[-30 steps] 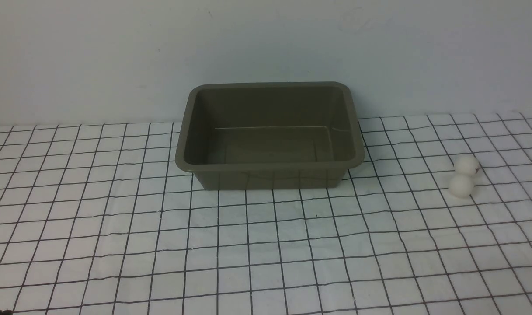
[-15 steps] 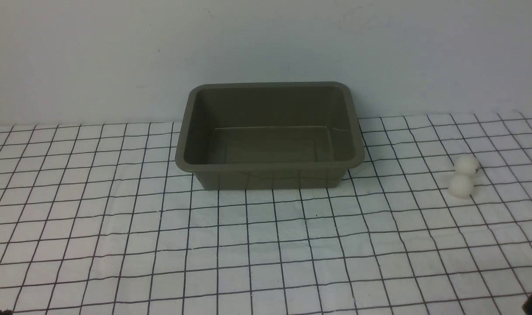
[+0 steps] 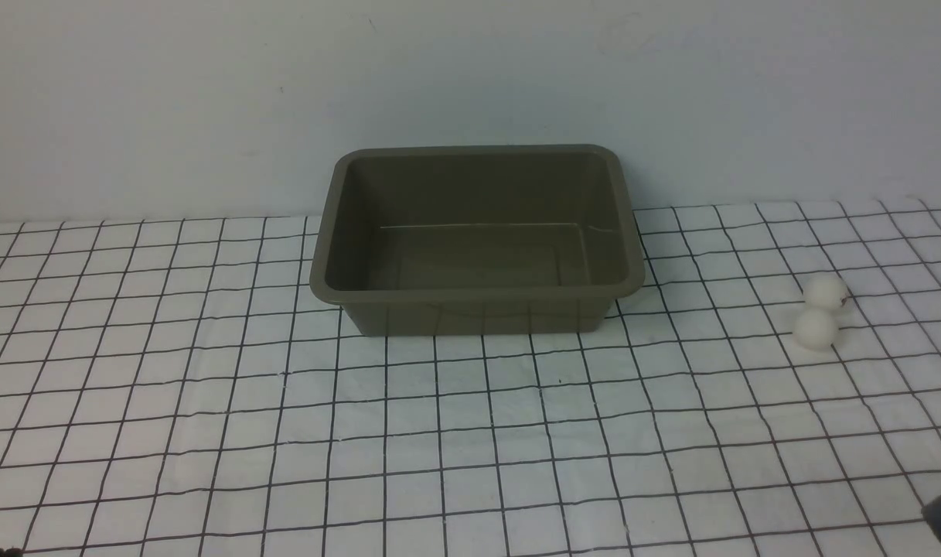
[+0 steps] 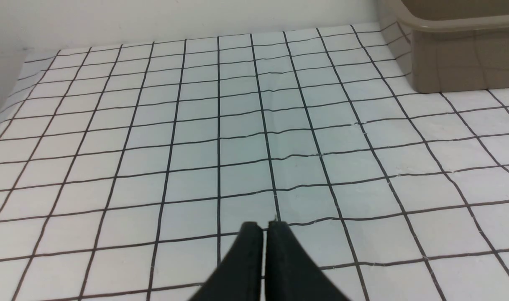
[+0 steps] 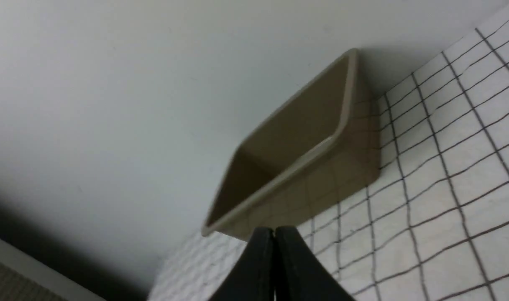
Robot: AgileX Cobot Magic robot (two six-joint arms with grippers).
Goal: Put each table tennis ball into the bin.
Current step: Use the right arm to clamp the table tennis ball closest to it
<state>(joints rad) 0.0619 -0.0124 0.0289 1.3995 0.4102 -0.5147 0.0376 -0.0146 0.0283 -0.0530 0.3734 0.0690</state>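
Bin (image 3: 478, 295) of olive-brown plastic stood at the back of the checked cloth (image 3: 207, 402), close to the pale wall (image 3: 207, 93). We saw both table tennis balls outside it, on the cloth well to the right of the bin: the farther ball (image 3: 825, 292) and the nearer ball (image 3: 816, 328) touched each other. The left gripper (image 4: 264, 228) hung low over the cloth, left of the bin, with its jaws pressed together on no object. The right gripper (image 5: 274, 232) had its jaws together too and pointed toward the bin.
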